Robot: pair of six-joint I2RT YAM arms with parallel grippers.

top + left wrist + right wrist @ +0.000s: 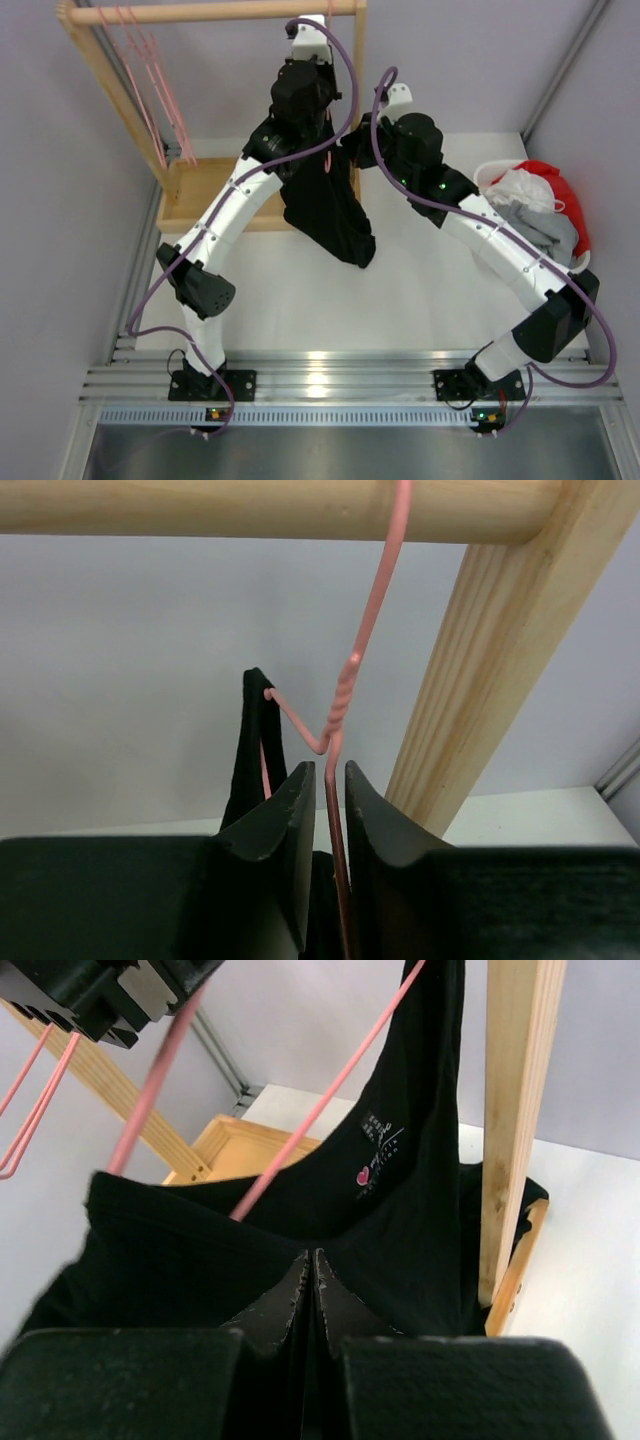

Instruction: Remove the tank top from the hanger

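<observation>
The left gripper (330, 780) straddles the hanger (350, 670) neck, jaws narrowly apart, clamp unconfirmed; the right gripper (312, 1265) is closed against the tank top (400, 1230). Risk: an unclamped hanger swings or unhooks from the rail (200, 505) when the fabric is pulled.

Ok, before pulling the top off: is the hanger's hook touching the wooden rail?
Touching: left wrist view shows the hook lying over the rail.

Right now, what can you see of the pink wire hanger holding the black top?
The thin pink wire hanger hangs by its hook from the round wooden rail. Below the hook the wire twists into a neck, then splits into sloping arms. The black tank top hangs on them. The left gripper has jaws either side of the wire, nearly closed.
</observation>
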